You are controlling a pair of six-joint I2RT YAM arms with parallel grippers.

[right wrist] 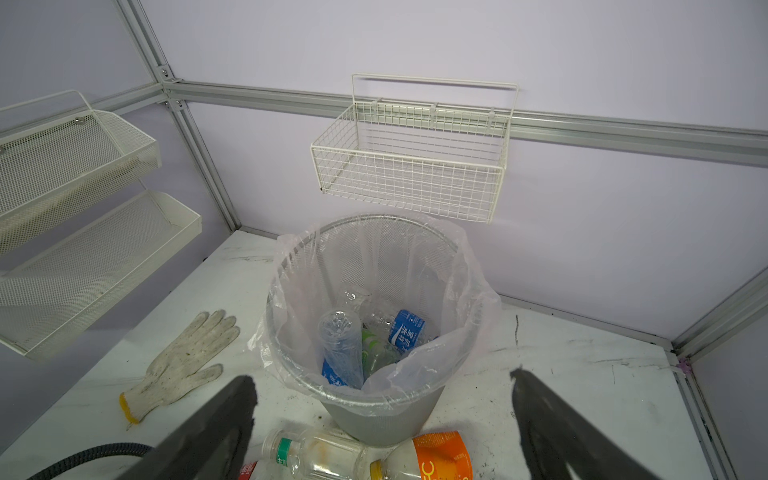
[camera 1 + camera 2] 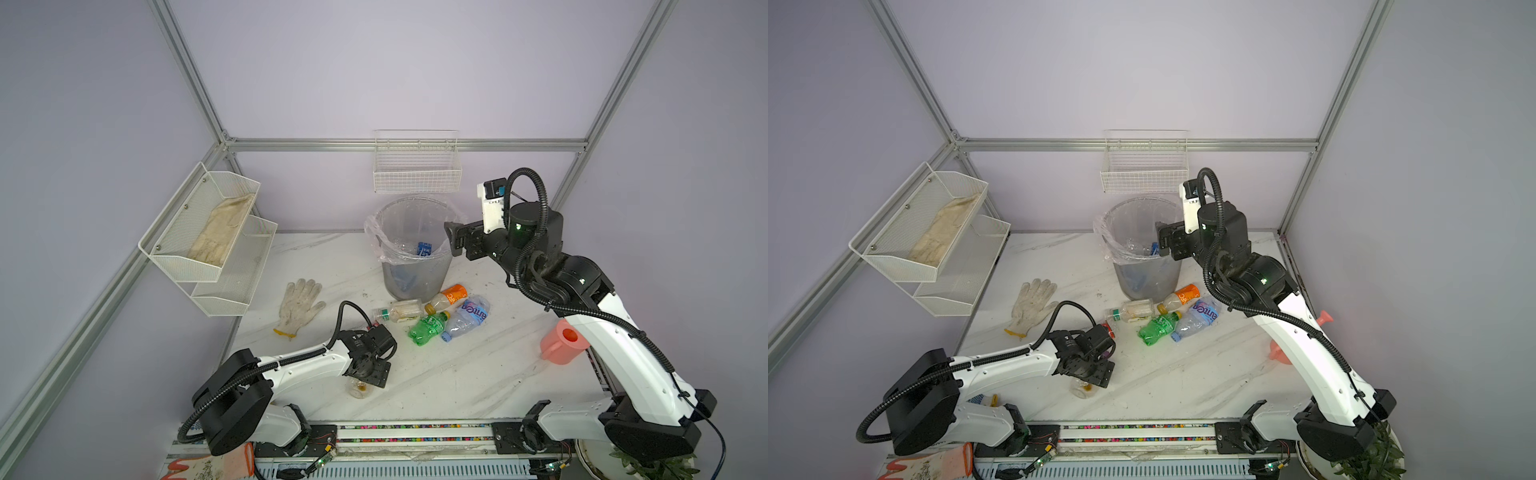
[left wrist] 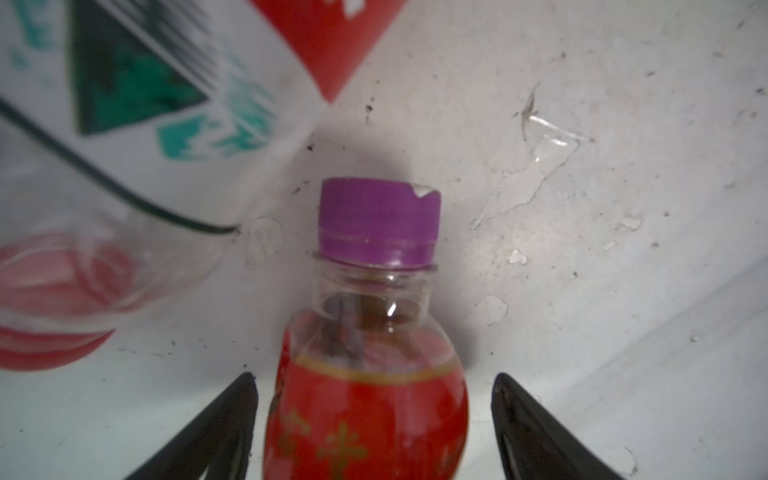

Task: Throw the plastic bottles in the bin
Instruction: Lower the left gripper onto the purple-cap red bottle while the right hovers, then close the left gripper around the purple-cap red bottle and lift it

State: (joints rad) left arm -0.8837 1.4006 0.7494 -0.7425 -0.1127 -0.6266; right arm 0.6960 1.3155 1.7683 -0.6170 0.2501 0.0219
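Currently, bin (image 1: 386,419) lined with clear bag, holding blue-label bottles (image 1: 405,332), right gripper (image 1: 380,374) jaws spread empty by its rim, left gripper (image 3: 374,376) jaws parted around red-label bottle (image 3: 365,415) on worktop (image 3: 582,249), not clamped, glove (image 2: 222,230) on worktop left of bin

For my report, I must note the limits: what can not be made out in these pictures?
- Red bottle: lower half cut off by the left wrist view's edge.
- Neighbouring bottle: label blurred, same view.
- Pink cup: partly hidden behind the right arm, both top views.
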